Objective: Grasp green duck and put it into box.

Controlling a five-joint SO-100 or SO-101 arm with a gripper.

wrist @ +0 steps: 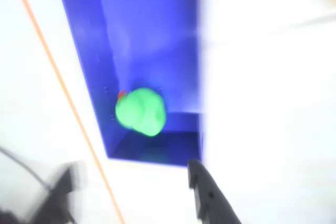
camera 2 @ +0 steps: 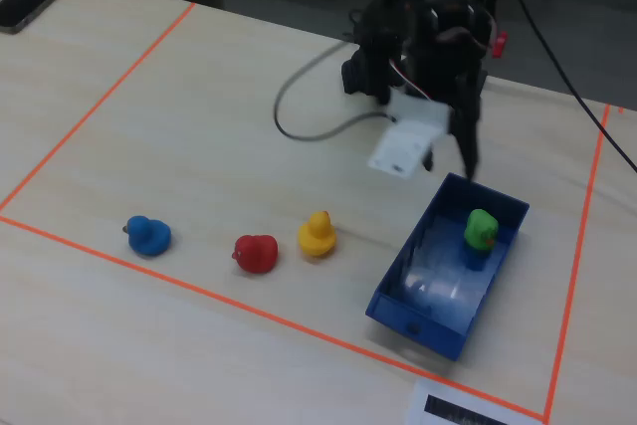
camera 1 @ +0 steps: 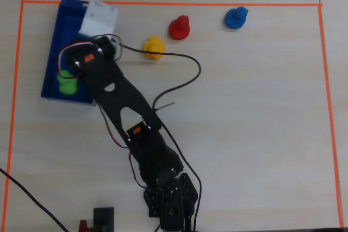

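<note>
Small bright green rubber duck (camera 2: 481, 229) sitting inside the long dark blue shallow box (camera 2: 403, 298) near one end, black claw (camera 2: 450, 151) just above that end, open and empty, yellow (camera 2: 317, 235), red (camera 2: 256, 254) and blue ducks (camera 2: 149, 236) lined up on the pale wooden bench (camera 2: 179, 116).

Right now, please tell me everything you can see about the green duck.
The green duck is a small bright green toy of smooth, rubbery look, with a tiny orange-red beak. It stands upright on the floor of the dark blue box, near one end and close to a long wall. In the wrist view it is fairly sharp. The gripper is above the box rim and does not touch it; nothing else lies against it.
</note>
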